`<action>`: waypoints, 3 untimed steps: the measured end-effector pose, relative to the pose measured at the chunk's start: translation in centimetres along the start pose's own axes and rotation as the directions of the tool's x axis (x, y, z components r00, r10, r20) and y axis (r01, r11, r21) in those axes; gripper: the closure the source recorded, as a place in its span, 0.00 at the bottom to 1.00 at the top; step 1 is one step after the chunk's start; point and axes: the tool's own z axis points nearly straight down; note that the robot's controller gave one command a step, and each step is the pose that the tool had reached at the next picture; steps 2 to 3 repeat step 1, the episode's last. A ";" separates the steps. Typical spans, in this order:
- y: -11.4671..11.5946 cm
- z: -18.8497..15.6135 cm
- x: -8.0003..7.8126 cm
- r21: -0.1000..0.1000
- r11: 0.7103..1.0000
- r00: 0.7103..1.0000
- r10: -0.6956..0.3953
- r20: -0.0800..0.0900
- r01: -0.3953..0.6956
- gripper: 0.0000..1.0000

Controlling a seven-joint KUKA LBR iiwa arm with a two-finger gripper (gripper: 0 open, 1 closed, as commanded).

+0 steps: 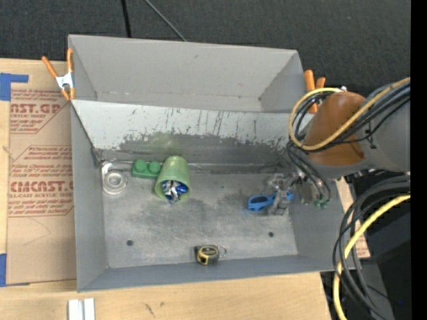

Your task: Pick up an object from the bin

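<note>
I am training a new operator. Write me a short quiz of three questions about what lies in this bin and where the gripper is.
1. Which thing in the bin lies nearest to the gripper?
A) the green block
B) the small blue thing
C) the yellow and black tape measure

2. True or false: the gripper is over the bin's left half.

3. Fill in the missing word: the pale green cup lies on its ___, not upright.

Key
1. B
2. False: it is at the bin's right side.
3. side
</note>
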 end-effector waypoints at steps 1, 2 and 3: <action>0.1 -18.3 2.6 0.000 0.997 0.997 0.079 0.009 -0.079 1.00; 0.1 -18.3 2.6 0.000 0.997 0.997 0.079 0.009 -0.079 1.00; 0.1 -18.3 2.6 0.000 0.997 0.997 0.079 0.009 -0.079 1.00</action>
